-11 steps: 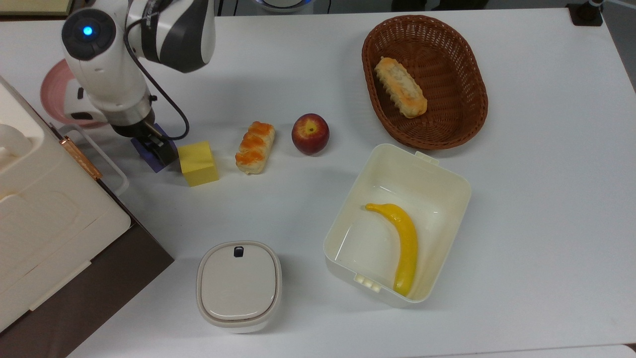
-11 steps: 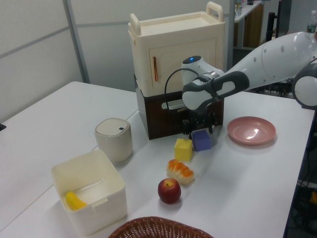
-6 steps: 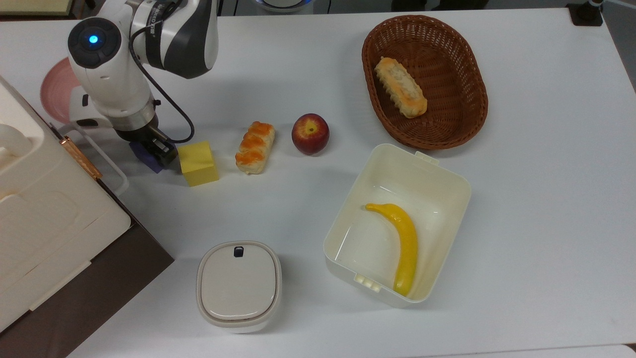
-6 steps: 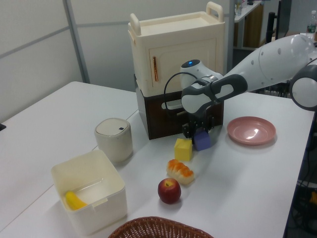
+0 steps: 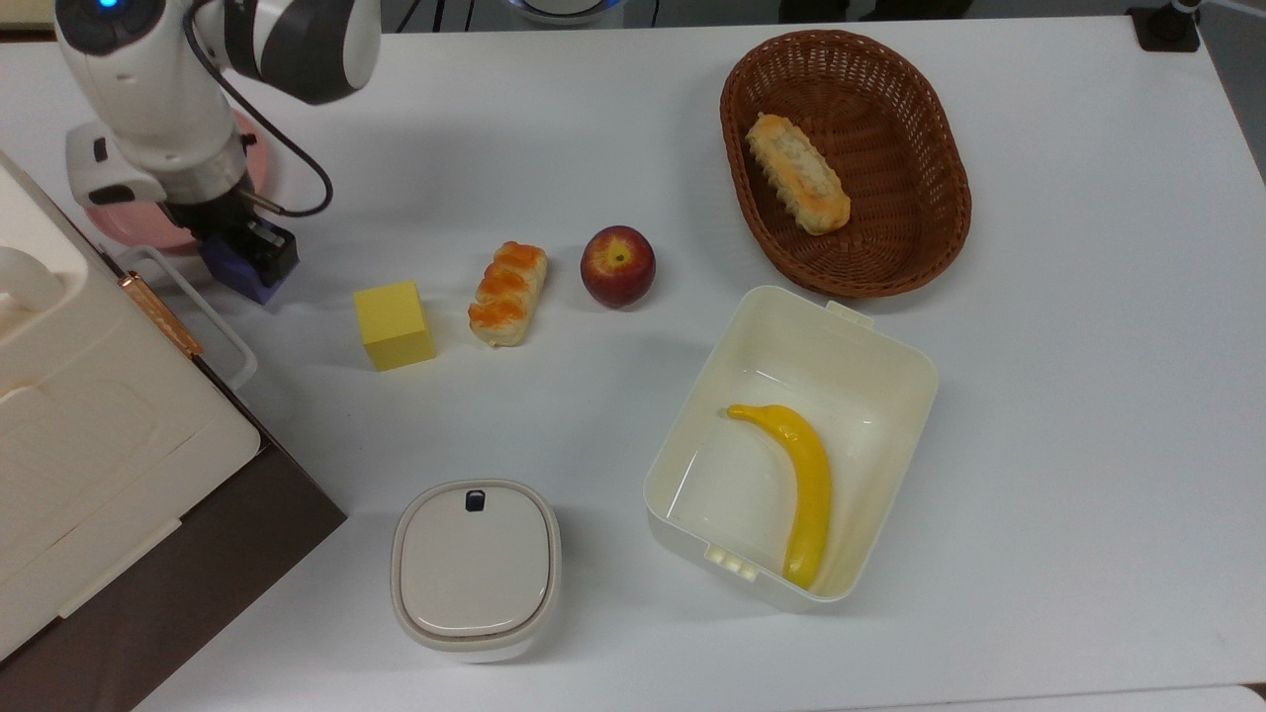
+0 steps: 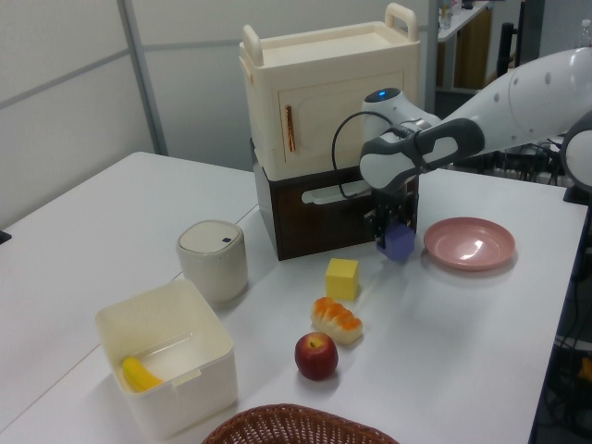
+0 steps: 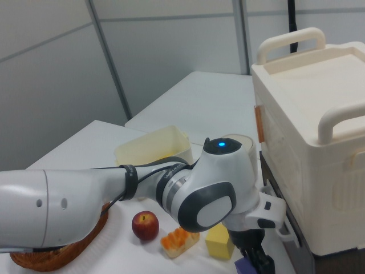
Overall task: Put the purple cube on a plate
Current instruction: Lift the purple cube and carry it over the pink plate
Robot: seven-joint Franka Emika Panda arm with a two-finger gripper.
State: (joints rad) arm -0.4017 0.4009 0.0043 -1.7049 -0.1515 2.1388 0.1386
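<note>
Evidently lifted to clear the raised rim, the purple cube (image 6: 400,242) hangs off the table, clamped between the jaws of the gripper (image 6: 397,231), just beside the plate (image 6: 470,244) and well apart from the yellow cube (image 6: 341,278).

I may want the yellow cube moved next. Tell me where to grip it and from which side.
Grip the yellow cube across two opposite flat side faces, coming straight down from above. It sits flat on the table with its top face bare. In the top view the pastry lies close on its right, so set the jaws across the near and far faces instead.
</note>
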